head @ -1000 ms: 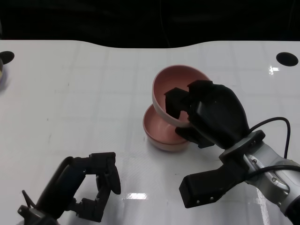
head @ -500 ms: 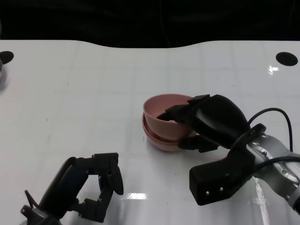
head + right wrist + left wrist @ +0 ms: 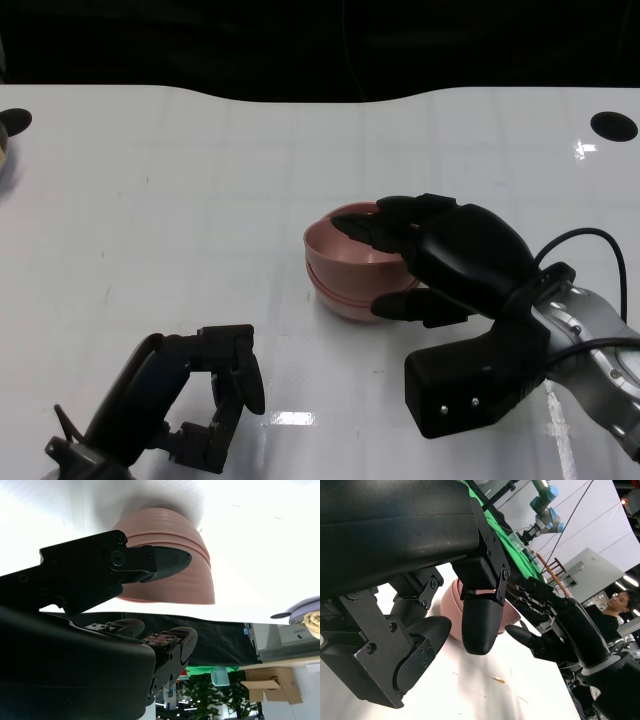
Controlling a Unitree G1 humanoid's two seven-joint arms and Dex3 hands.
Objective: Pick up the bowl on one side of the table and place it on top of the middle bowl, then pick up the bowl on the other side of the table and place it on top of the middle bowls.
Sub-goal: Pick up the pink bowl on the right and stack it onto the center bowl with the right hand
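Pink bowls (image 3: 345, 290) stand nested in one stack at the table's middle. The top bowl (image 3: 345, 255) sits tilted in the one below. My right hand (image 3: 450, 260) is at the stack's right side, its fingers reaching over the top bowl's rim and its thumb low beside the wall. In the right wrist view the thumb (image 3: 160, 560) lies across the bowls (image 3: 165, 585) and the fingers (image 3: 170, 637) stand off the rim. My left hand (image 3: 205, 400) is near the front edge, holding nothing, fingers bent and apart. The left wrist view shows the bowls (image 3: 449, 605) behind its fingers (image 3: 480, 625).
A round black hole (image 3: 612, 125) is at the table's far right, another (image 3: 15, 122) at the far left. A dish (image 3: 4, 155) shows at the left edge. A person (image 3: 615, 610) sits beyond the table in the left wrist view.
My right hand brought the tilted bowl down and set it still tilted into the stack. Its fingers now reach over the rim with more spread. The left hand barely moved.
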